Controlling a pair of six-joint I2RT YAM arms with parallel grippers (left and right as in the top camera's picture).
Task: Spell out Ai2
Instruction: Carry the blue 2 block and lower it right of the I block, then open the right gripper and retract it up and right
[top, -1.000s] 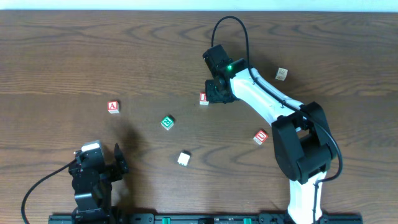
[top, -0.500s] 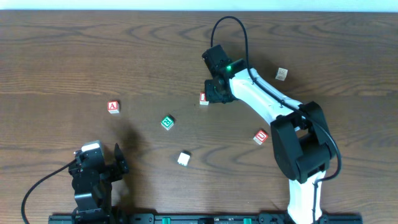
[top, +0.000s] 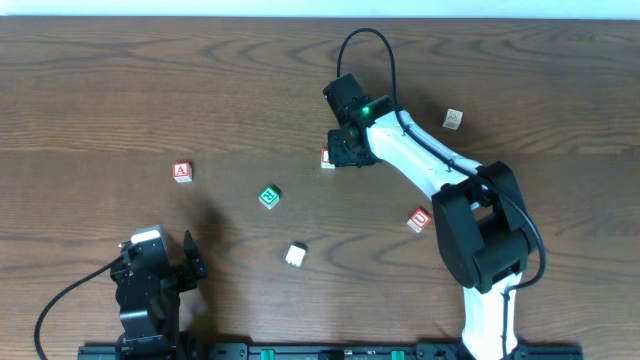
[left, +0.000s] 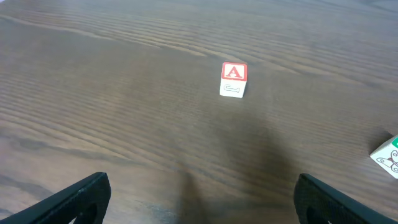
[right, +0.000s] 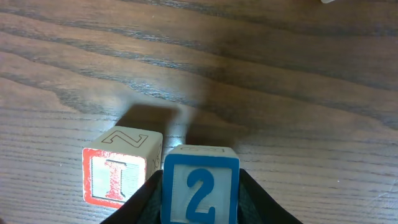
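The tabletop (top: 120, 90) is dark, grained wood with a dull sheen. The 2 block (right: 200, 190) and I block (right: 118, 177) look like pale wood with matt painted faces.

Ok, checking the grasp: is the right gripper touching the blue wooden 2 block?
Touching. Right wrist view: the right gripper presses both sides of the blue wooden 2 block.

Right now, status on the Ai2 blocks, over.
Right gripper shut on 2 block, beside I block. Left gripper open, empty. A block lies apart; green block near the gap.
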